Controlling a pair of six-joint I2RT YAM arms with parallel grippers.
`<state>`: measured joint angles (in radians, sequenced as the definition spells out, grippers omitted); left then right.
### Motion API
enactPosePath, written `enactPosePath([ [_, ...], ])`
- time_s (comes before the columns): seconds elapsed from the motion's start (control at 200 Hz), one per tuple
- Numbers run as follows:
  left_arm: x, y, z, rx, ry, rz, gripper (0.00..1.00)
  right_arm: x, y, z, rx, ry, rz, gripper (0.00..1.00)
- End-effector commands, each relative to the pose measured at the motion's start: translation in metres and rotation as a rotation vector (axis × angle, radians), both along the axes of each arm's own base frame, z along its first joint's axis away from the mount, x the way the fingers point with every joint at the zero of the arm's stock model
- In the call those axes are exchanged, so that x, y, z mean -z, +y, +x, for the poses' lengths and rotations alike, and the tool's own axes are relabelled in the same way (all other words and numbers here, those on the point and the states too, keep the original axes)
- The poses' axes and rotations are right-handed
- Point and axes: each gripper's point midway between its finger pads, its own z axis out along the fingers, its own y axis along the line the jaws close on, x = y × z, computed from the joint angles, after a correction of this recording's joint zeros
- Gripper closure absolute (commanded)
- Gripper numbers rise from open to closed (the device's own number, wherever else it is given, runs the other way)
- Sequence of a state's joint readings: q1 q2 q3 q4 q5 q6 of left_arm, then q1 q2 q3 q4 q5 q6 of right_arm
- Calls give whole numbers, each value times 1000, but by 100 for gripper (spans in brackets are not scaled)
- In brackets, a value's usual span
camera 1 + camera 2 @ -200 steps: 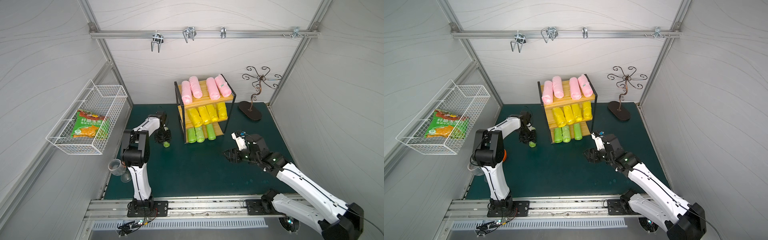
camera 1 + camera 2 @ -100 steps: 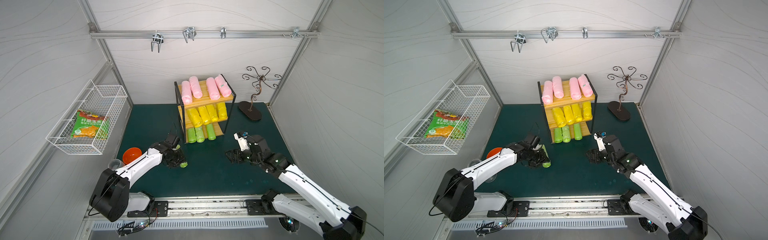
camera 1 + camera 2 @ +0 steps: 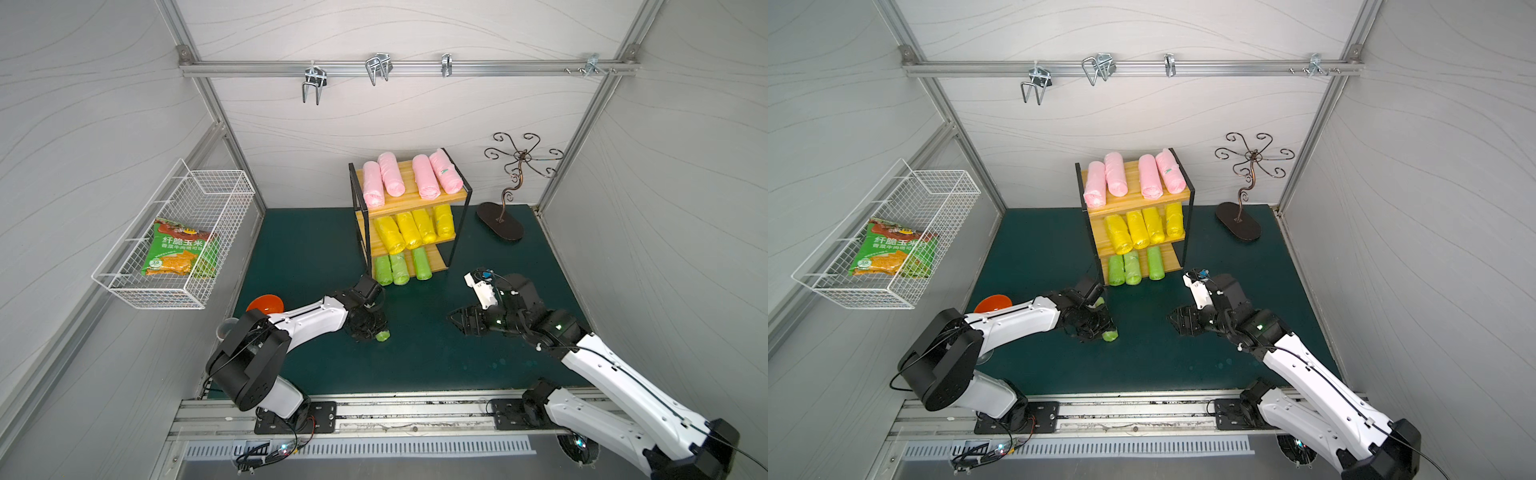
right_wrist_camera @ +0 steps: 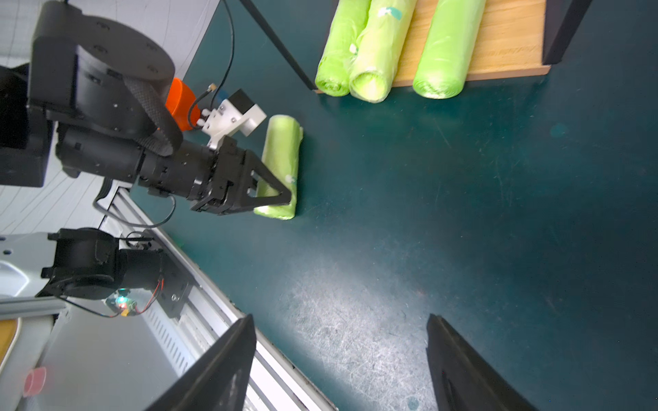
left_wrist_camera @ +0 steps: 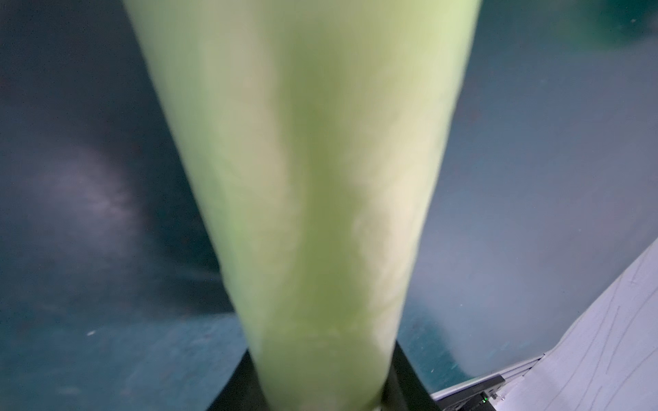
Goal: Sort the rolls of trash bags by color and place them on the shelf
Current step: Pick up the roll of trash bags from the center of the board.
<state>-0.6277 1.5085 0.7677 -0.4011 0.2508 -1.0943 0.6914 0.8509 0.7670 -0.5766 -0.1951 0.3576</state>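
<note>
Dark green mat worktop (image 3: 415,365): three-tier yellowish slatted wooden shelf with black frame (image 3: 409,183) at the back edge, mid. Top tier has four pink crinkly plastic rolls (image 3: 390,179), the middle four yellow rolls (image 3: 409,229), the bottom three light green rolls (image 3: 400,269). Left of centre, the fourth light green roll (image 4: 283,142) is clamped near one end by the left gripper (image 4: 285,195) (can't tell if it's off the mat). The right gripper (image 4: 340,318) is right of centre, jaws wide, holding nothing.

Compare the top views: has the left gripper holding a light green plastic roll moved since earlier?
Yes. The left gripper, with the light green plastic roll, went from left of the yellowish wooden shelf toward the front rail.
</note>
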Motion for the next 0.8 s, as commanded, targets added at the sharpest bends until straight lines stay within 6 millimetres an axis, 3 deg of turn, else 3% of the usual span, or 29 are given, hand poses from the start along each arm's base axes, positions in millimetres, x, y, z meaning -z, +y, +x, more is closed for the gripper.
enactPosePath([
  [0.0, 1, -1, 6, -21, -30, 13, 89, 15, 2, -12, -43, 42, -38, 21],
  [0.125, -9, 7, 6, -28, -72, 37, 65, 29, 15, -18, -87, 60, -74, 21],
  [0.205, -20, 15, 5, -28, -104, 59, 55, 38, 23, -21, -111, 66, -105, 21],
  [0.325, -40, 29, 2, -11, -149, 106, 51, 48, 40, -23, -155, 89, -128, 21],
  [0.515, -58, 29, -6, 20, -200, 49, 21, 53, 65, -20, -199, 111, -148, 21],
  [0.66, -54, 33, -14, 9, -191, 38, 21, 50, 77, -15, -208, 112, -155, 21],
  [0.795, -67, 59, -17, -55, -248, 104, 24, 44, 92, -11, -216, 115, -159, 21],
])
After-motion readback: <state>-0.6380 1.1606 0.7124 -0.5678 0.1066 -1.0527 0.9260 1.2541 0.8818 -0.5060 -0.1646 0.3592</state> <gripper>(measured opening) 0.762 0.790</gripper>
